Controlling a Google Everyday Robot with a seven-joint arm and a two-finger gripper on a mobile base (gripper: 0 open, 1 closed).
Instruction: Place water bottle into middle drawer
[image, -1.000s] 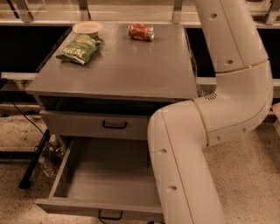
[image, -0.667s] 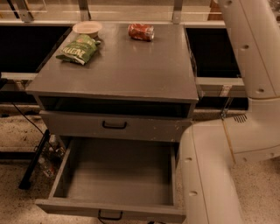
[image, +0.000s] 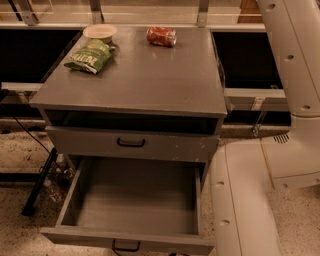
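Note:
The middle drawer (image: 75, 235) of the grey cabinet (image: 135, 75) is pulled wide open at the bottom of the view. Its grey tray is empty, and a small black handle (image: 126, 246) shows on its front. The drawer above (image: 131, 143) is closed, with white scuffs on its face. The water bottle is out of view. The gripper is also out of view. Only the arm's white links show, along the right edge (image: 295, 60) and beside the drawer's right side (image: 245, 200).
On the cabinet top lie a green chip bag (image: 90, 56), a pale bowl (image: 100, 32) and a crushed red can (image: 161, 36). A black pole (image: 39, 182) and small clutter sit on the speckled floor left of the drawer. Dark shelving runs behind.
The white arm has swung to the right, off the open drawer's right half. The whole drawer interior now shows.

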